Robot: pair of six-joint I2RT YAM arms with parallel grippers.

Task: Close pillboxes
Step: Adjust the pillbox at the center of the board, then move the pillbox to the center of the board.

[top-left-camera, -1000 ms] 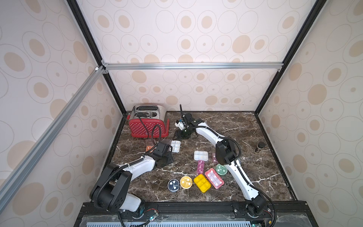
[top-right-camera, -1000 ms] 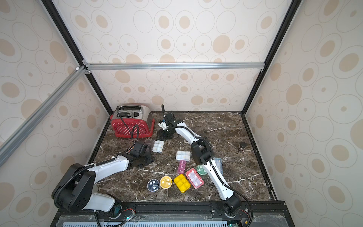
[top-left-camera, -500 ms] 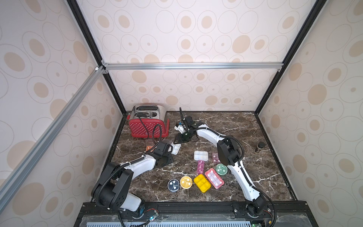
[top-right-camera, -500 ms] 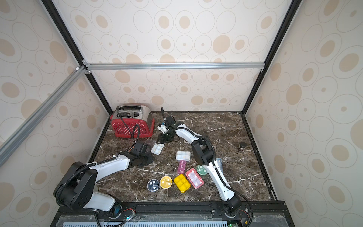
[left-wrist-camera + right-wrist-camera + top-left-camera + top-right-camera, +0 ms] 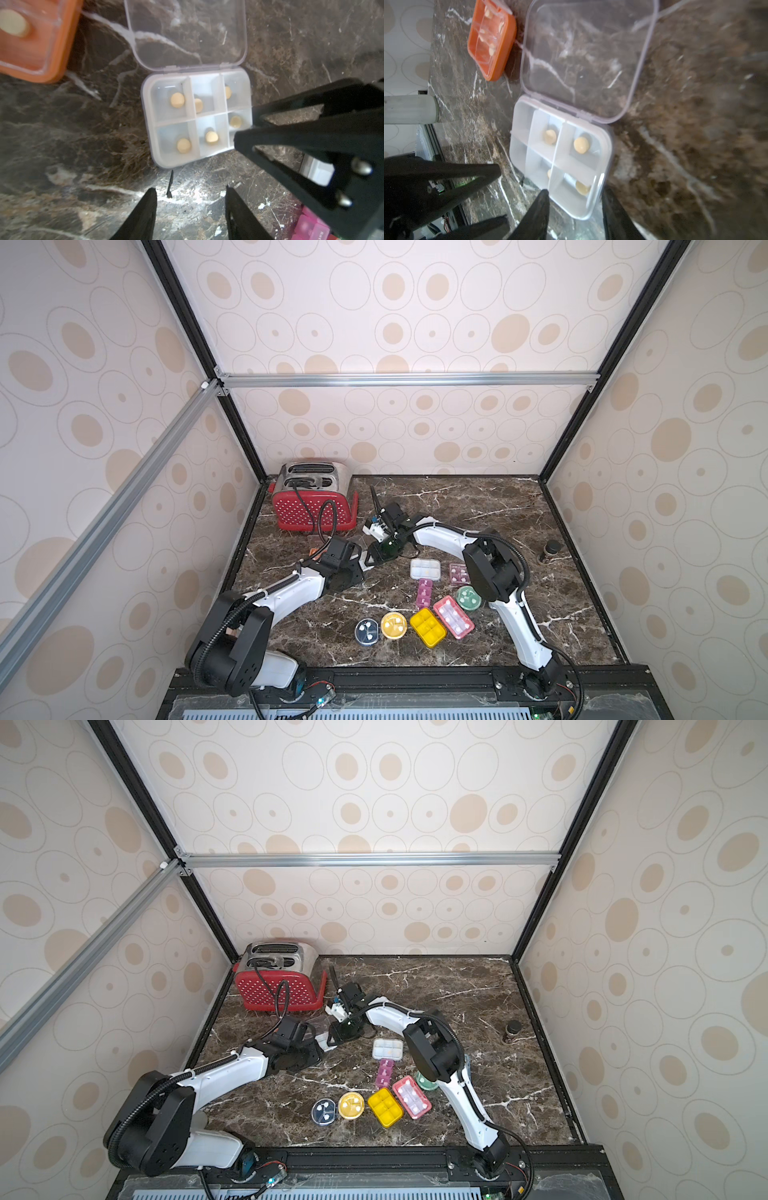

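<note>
**White pillbox lies open, hinge on the far side from my left arm**

On the dark marble worktop (image 5: 478, 506), in front of the red dotted toaster (image 5: 313, 506), both arms meet over one box. It is a white rectangular six-compartment plastic pillbox (image 5: 197, 120) with a tan pill in each cell. Its clear hinged lid (image 5: 187, 33) is thrown right back and lies flat on the worktop. An orange rectangular pillbox (image 5: 31, 41) sits just beside the lid.

From my left end effector (image 5: 190, 189) the white box is straight ahead and near. Its long axis runs across my line of approach, with the hinge on the far long side and the lid beyond that. The left fingers stand apart with nothing between them.

My right end effector (image 5: 575, 192) is the nearer one. It comes in at a short end, fingers apart and straddling the base's near corner. I can't tell whether they touch it.

I judge the lid must swing back over the hinge, toward my left arm.
</note>
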